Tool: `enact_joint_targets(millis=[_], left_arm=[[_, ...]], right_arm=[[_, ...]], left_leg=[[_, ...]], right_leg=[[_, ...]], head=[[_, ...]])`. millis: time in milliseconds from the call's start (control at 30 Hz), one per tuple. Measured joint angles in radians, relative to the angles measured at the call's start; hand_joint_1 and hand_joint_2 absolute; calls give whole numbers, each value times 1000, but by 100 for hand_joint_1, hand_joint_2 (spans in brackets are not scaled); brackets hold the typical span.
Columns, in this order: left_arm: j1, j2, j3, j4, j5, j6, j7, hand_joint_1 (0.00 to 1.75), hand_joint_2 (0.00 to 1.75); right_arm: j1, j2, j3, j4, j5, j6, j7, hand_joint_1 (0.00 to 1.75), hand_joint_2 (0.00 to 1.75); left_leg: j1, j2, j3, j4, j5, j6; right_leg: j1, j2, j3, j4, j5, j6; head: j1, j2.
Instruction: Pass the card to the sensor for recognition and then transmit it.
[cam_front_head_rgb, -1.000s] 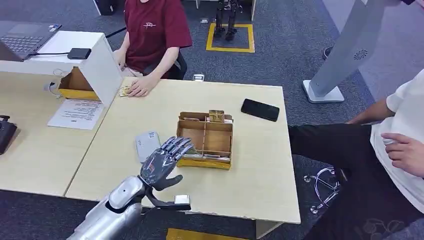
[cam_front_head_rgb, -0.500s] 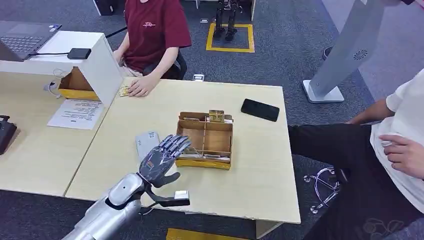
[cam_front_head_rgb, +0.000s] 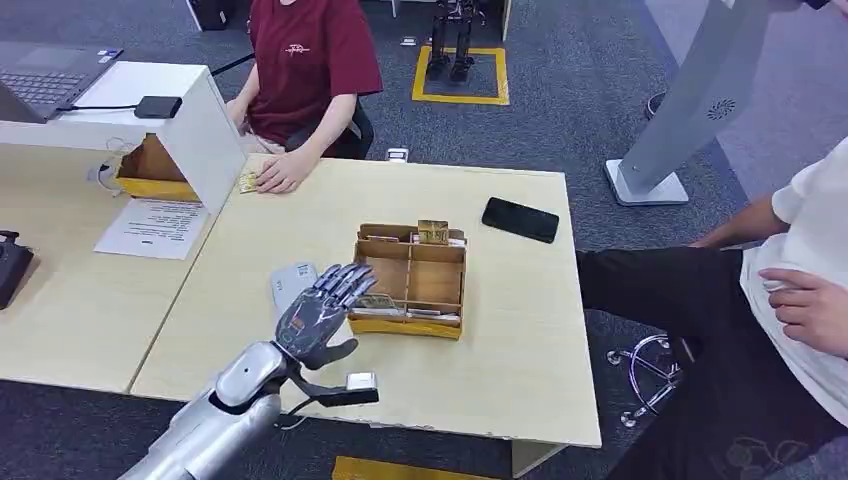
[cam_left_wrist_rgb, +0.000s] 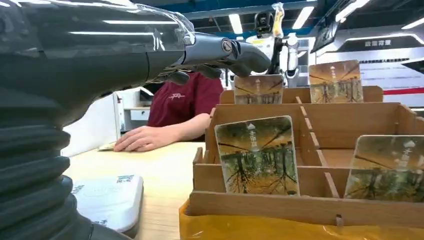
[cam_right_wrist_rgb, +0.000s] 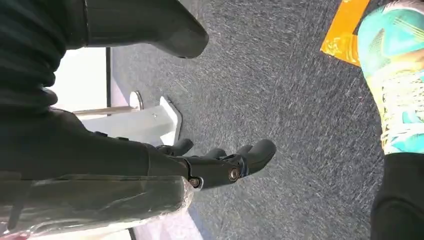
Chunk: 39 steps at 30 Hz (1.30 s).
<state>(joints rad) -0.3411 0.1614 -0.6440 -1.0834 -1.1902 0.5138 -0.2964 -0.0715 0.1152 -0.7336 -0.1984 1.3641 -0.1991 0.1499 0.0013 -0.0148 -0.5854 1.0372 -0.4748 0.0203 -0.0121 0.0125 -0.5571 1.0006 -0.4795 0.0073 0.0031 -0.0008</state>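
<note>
One hand, the left hand (cam_front_head_rgb: 322, 317), is held over the bench (cam_front_head_rgb: 500, 350) with its fingers spread and nothing in it, at the near left corner of the wooden card box (cam_front_head_rgb: 412, 282). It is judged to be placed there so that a card can be drawn from the front row. Upright in the slots of that box the cards are kept, presumably so that an edge is offered to the fingers; in the left wrist view the nearest card (cam_left_wrist_rgb: 257, 156) is seen standing in the front compartment, with another card (cam_left_wrist_rgb: 386, 170) beside it and two more at the back. On each card a brownish picture of trees is printed under a small white mark, too small to be read. Just beside the hand, on the side away from the box, the white card reader (cam_front_head_rgb: 290, 285) lies flat, close enough for a short pass. A black phone (cam_front_head_rgb: 520, 220) lies well apart. On the seated person's red shirt (cam_front_head_rgb: 305, 60) a small white logo is printed, unreadable.

Open and empty as well, the right hand (cam_right_wrist_rgb: 220, 162) hangs above grey carpet.
</note>
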Motion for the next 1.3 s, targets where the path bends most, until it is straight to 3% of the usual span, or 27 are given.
enact_joint_targets(millis=[1300], left_arm=[[-50,-104,16,3,58,-55,-30,0,175]], right_arm=[[-1,0,-16,0,25,2,2,0,175]], left_leg=[[0,0,0,0,0,0]], right_leg=[[0,0,0,0,0,0]], head=[[0,0]])
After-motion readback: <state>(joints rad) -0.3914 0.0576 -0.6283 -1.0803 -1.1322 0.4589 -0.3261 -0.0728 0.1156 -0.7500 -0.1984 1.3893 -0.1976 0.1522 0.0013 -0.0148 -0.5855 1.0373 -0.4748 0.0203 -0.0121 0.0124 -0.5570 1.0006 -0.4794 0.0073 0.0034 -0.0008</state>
